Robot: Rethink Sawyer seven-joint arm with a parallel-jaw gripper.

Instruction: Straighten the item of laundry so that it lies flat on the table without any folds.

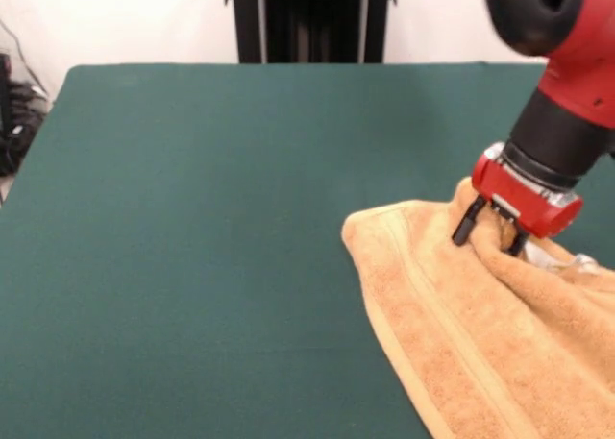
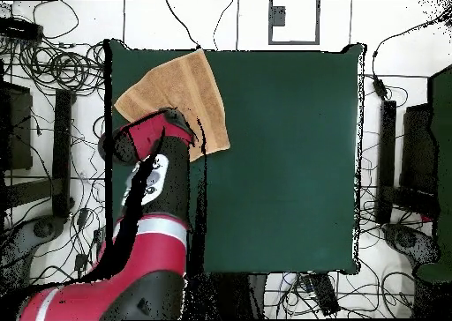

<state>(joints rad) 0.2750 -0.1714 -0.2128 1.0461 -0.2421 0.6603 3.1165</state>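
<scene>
Towel (image 1: 480, 343) cloth is bunched up between the two black fingers of the gripper (image 1: 490, 231), which pinch a raised ridge near its far edge, at the right of the front view. To do this step well, I judge the pull should stay low and run outward from the fold, away from the slack, so the ridge flattens without new creases. It lies at the table's (image 1: 192, 228) near right corner, long axis and border band running diagonally from far-left to near-right.
</scene>
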